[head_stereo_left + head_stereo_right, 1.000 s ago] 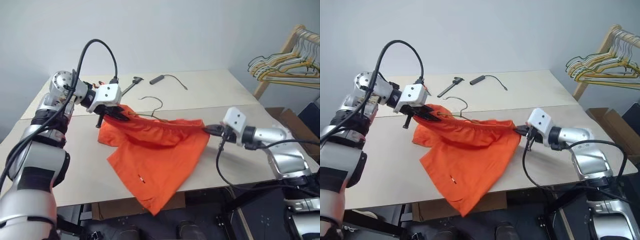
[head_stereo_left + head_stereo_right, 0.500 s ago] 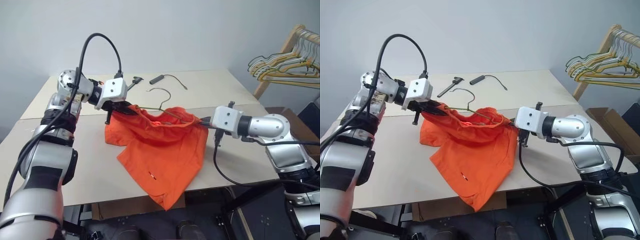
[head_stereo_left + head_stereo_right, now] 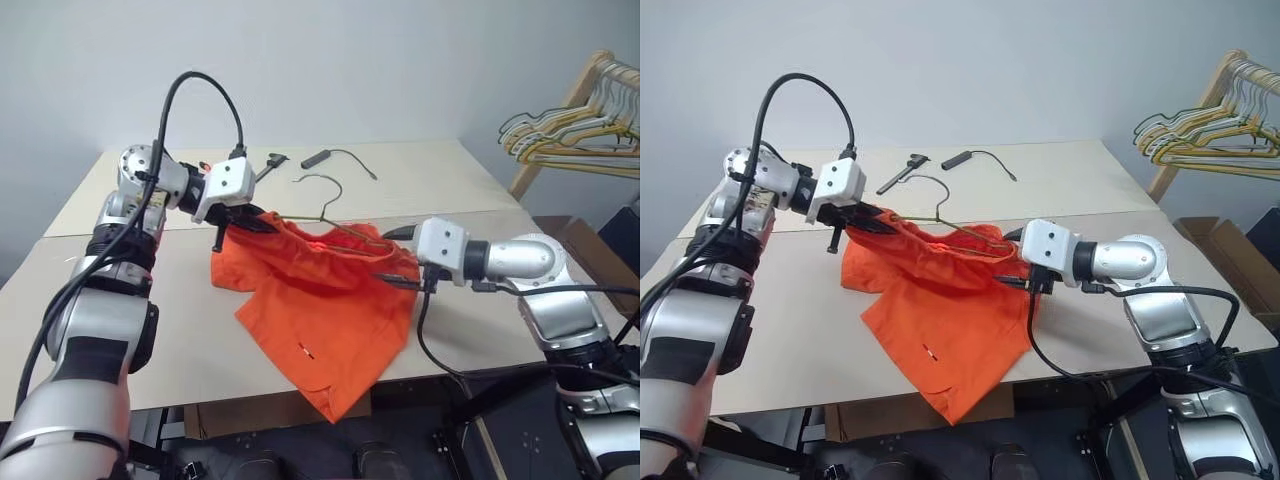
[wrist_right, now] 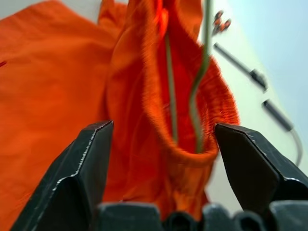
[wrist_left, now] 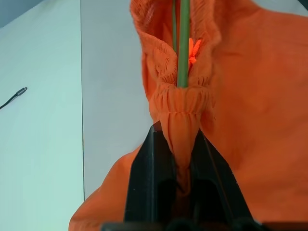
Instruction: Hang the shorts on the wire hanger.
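The bright orange soft fabric shorts (image 3: 320, 300) drape over the pale desk (image 3: 150, 340) front edge. The left hand (image 5: 179, 159) pinches one waistband end; the right hand (image 4: 161, 144) gapes wide around the other. The thin dark wire hanger (image 3: 325, 205) runs through the waistband between them, hook toward the far side.

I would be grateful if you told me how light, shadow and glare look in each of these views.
Left eye view: soft, even light, with the shorts throwing a faint shadow on the table and no harsh glare. Left wrist view: the left tool is dark against the bright orange fabric. Right wrist view: the right tool is in shade, and the fabric beyond it is brightly lit.
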### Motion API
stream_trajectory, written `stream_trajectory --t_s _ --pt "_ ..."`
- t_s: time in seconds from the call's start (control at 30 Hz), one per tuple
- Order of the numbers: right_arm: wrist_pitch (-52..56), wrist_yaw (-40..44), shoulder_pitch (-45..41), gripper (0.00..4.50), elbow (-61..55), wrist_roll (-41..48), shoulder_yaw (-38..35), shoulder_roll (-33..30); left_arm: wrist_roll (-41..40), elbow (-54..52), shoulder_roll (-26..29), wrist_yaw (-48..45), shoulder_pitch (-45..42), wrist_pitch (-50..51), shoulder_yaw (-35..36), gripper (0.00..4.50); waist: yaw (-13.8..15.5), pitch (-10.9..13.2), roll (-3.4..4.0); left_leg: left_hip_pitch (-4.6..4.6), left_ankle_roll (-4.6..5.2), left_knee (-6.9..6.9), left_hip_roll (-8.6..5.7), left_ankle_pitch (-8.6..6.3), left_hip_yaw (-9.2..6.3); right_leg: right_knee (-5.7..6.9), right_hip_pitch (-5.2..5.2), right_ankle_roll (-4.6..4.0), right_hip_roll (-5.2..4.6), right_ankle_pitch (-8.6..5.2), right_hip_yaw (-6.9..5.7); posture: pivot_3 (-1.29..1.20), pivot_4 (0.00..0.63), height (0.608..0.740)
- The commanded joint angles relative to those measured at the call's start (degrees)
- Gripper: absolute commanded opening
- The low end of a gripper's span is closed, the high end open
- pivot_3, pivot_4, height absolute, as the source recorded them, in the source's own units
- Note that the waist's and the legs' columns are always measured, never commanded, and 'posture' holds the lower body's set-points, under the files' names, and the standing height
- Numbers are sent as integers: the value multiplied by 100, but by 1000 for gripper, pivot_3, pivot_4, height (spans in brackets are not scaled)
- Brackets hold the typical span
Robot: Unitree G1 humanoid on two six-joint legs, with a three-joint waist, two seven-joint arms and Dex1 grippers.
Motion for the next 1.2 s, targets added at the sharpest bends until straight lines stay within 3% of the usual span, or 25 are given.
stream_trajectory --t_s 0.03,0.37,0.67,0.93,1.07,1.2 --pt "284 -217 -188 3676 263 16 -128 144 -138 -329 30 -121 2 65 161 0 -14 0 0 0 0 0 1 0 0 0 0 0 0 0 0 -53 0 740" --pt "506 -266 116 3676 -17 573 -943 -99 409 -342 211 36 145 -143 18 0 10 0 0 0 0 -1 0 0 -4 2 0 0 -1 0 0 -53 0 740" --pt "655 164 755 3676 -56 655 -685 -191 356 -350 181 -53 57 -70 132 0 -19 0 0 6 0 -1 1 0 -1 1 3 0 1 0 1 -53 0 740" --pt "893 98 494 3676 519 642 -439 100 342 -491 317 -140 98 -63 32 0 1 0 0 5 0 0 0 0 -1 1 3 0 0 0 3 -42 0 740" --pt "1016 196 369 2809 577 754 -430 141 375 -502 326 -139 114 -63 71 0 10 0 0 6 0 -1 1 0 -2 2 3 0 0 0 3 -38 0 740" --pt "1271 119 240 1379 642 764 -427 194 352 -535 325 -122 130 -7 140 0 16 0 0 4 0 -1 1 0 -3 2 3 0 0 0 2 -35 0 740"
